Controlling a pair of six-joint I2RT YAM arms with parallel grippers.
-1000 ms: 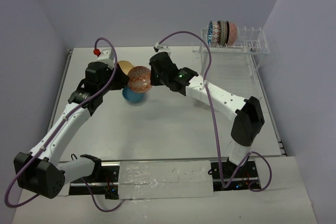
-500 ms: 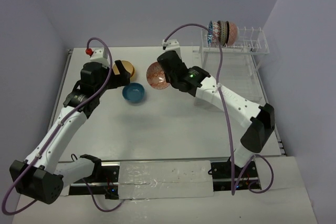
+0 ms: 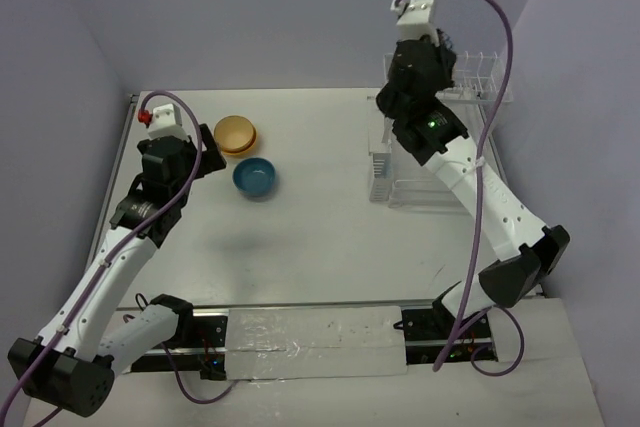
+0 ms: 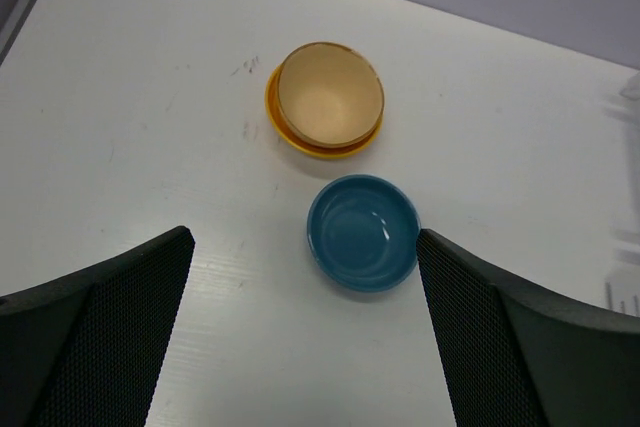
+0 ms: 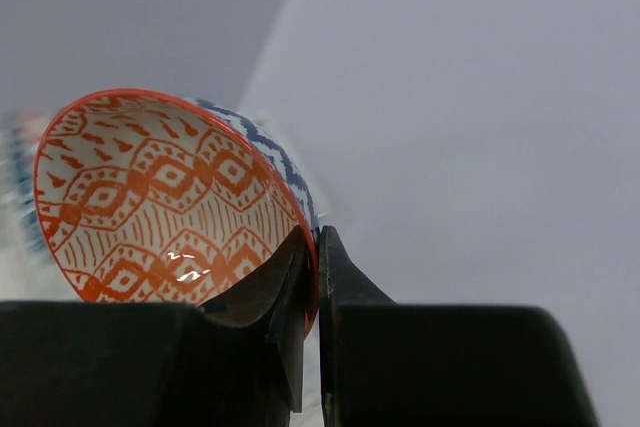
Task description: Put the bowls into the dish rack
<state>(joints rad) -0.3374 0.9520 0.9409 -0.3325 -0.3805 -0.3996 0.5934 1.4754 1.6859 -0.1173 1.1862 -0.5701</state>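
Observation:
In the right wrist view my right gripper (image 5: 318, 247) is shut on the rim of an orange-and-white patterned bowl (image 5: 165, 197), held up on edge, with a blue-white outside. In the top view the right arm's wrist (image 3: 418, 67) is raised over the dish rack (image 3: 482, 82) and hides the bowl and the bowls in the rack. My left gripper (image 4: 302, 247) is open and holds nothing, above the table just short of a teal bowl (image 4: 362, 232) (image 3: 254, 177). Beyond it a tan bowl (image 4: 330, 95) sits nested in an orange-yellow bowl (image 4: 290, 137) (image 3: 237, 134).
The rack's lower tray (image 3: 440, 187) and its small side basket (image 3: 379, 172) stand at the right of the table, below the raised prongs. Walls close in behind and on both sides. A metal rail (image 3: 120, 162) runs along the table's left edge.
The left gripper has opened, let go of the patterned bowl and pulled back to the left. The right arm has carried that bowl from the table's middle up to the rack.

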